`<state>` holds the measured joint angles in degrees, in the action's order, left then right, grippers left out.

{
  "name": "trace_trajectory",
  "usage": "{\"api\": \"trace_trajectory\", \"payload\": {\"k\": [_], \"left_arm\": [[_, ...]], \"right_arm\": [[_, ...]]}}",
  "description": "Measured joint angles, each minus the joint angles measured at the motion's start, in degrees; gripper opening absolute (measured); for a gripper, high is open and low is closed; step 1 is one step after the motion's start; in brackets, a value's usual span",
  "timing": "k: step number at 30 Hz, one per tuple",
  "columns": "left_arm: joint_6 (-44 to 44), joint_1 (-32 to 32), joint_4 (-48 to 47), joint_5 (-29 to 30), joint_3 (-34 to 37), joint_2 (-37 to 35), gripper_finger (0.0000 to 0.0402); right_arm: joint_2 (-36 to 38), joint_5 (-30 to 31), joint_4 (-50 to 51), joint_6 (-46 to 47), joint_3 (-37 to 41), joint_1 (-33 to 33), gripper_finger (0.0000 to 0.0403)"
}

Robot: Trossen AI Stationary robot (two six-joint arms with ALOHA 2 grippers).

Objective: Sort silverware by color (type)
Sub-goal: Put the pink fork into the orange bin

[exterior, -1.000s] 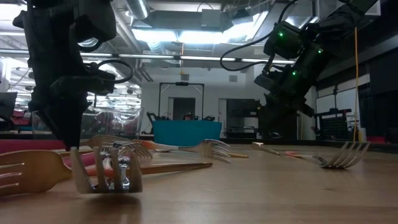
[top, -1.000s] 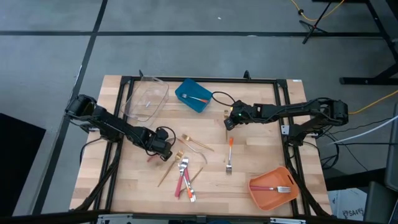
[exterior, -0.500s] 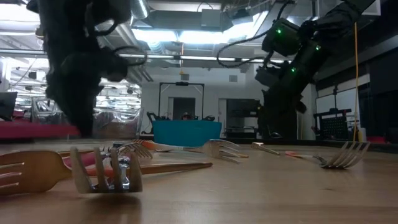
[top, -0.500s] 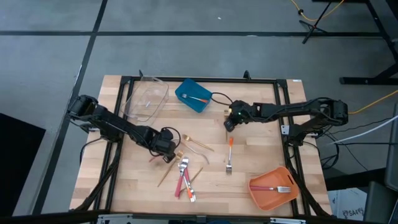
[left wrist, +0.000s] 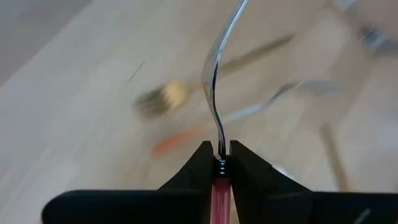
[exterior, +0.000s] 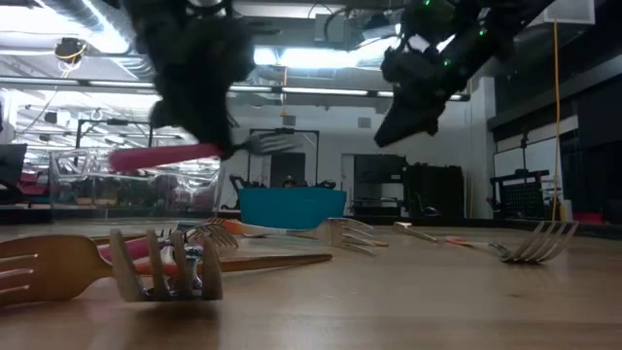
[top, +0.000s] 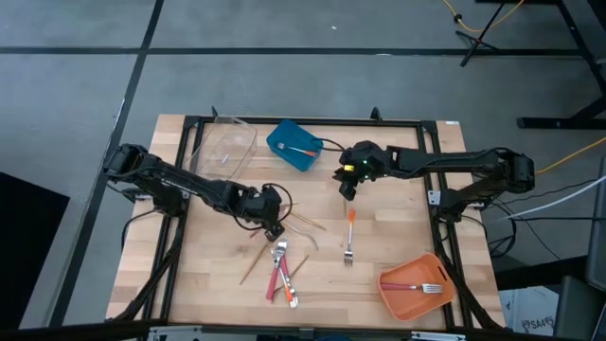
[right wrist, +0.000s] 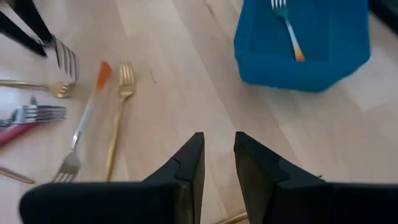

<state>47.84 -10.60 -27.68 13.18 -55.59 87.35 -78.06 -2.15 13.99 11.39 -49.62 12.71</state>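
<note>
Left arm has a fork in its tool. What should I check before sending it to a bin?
1. Left tool shut on the pink-handled fork: ok.
2. Fork lifted off the table: ok.
3. Grip sits at the top of the handle, fork crosswise to the fingers: ok.
4. Right tool holds nothing and is beside the blue bin, apart from the left tool: ok.
5. Which bin takes pink forks: cannot tell.

L wrist view: pink-handled fork [left wrist: 217, 112] in my left gripper [left wrist: 217, 155], handle cut off at frame edge, tines run out the top. Table forks behind it blurred, can't tell types. Low view: my left arm smeared by motion blur. High view: pile of silverware [top: 281, 270] overlaps, too small to count exactly.
</note>
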Motion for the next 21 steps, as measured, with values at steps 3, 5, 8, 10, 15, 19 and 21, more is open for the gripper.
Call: {"api": "trace_trajectory", "payload": {"k": [3,5,8,10,15,19,21], "left_arm": [[-2.2,1.2,5.1,-0.3,0.0,0.0,0.0028],[-3.2,1.9,6.9,-0.3,0.0,0.0,0.0028],[-4.9,3.1,8.7,-0.3,0.0,0.0,0.0028],[-5.9,4.0,9.6,-0.3,0.0,0.0,0.0028],[-9.1,6.1,13.4,-0.1,0.0,0.0,0.003],[-12.0,7.3,18.1,0.0,0.0,0.0,0.0029],[-13.3,7.6,21.4,0.0,0.0,0.3,0.003]], "right_arm": [[3.0,-0.4,0.3,-2.0,0.0,0.0,0.0081],[5.0,-2.0,0.6,-4.4,0.0,0.0,0.0081],[7.9,-5.6,0.5,-7.5,0.0,0.0,0.0081],[9.4,-8.1,-0.8,-8.3,0.0,0.0,0.0081],[11.3,-10.9,-0.7,-8.4,0.0,0.0,0.0081],[13.4,-11.0,3.0,-8.4,0.0,0.0,0.0081],[15.1,-11.0,5.1,-8.4,0.0,0.0,0.0081]]}}
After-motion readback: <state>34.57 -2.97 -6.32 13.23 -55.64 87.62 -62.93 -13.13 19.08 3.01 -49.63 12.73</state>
